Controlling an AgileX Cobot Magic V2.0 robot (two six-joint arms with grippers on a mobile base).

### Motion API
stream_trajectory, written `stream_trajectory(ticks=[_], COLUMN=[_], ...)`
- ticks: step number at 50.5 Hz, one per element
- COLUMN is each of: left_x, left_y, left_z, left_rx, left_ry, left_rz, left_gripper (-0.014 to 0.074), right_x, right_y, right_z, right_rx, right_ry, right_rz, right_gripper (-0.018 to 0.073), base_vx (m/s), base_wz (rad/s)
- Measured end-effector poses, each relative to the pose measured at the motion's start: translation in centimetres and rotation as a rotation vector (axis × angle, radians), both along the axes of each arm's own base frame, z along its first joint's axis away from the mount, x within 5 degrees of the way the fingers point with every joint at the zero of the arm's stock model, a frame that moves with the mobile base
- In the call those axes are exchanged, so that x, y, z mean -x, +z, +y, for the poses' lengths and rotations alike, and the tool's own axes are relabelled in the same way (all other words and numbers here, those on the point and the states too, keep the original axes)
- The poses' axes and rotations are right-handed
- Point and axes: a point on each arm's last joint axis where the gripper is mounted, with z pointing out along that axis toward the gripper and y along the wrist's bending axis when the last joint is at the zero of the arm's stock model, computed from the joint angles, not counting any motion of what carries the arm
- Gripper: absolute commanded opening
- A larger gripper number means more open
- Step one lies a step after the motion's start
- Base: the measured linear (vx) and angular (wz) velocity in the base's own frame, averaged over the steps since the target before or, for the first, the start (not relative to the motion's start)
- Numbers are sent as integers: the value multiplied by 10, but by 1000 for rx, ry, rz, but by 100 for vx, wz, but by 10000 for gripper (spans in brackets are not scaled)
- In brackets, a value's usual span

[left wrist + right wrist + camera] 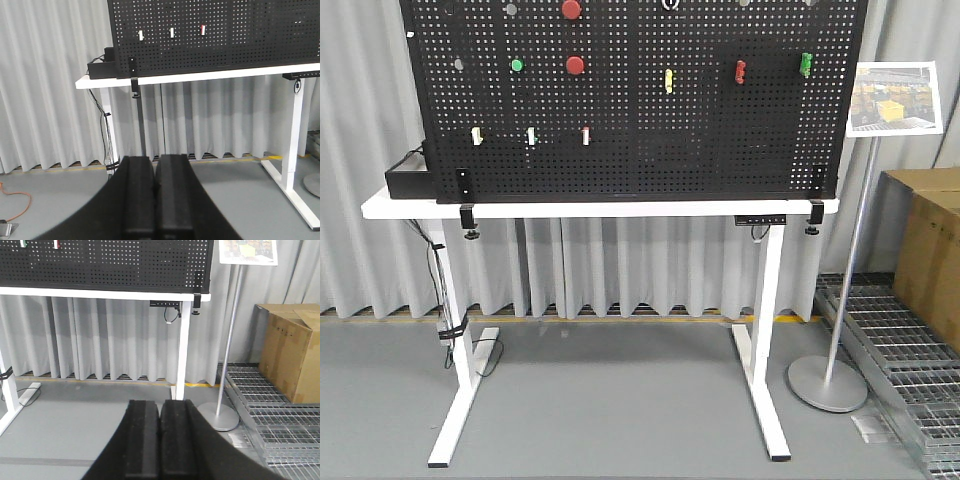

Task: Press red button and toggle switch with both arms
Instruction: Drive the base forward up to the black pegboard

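I see a black pegboard (640,170) speckled all over with a regular grid of pale holes, on a white desk (600,208). Toward the board's top left are a red button (575,66) and a green button (517,66). Nearer its right edge sit a yellow switch (668,80), a red switch (740,71) and a green switch (806,64). The curtain (620,265) behind is pale grey with vertical pleats, and the cardboard box (930,250) is brown. My left gripper (155,165) and right gripper (160,407) are matt black.

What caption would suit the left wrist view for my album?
Shut black left gripper faces a black perforated pegboard with small switches, clamped to a white table.
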Motion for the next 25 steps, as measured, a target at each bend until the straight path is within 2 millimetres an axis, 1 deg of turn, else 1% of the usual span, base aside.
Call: stream_trajectory(ticks=[25], left_x=[0], left_y=[0], left_z=[0], left_rx=[0], left_ry=[0], left_rz=[0], left_gripper=[2], right_x=[0], right_y=[0], right_z=[0], right_rx=[0], right_ry=[0], right_rz=[0], right_gripper=[-3], base_vx=[0], base_wz=[-2])
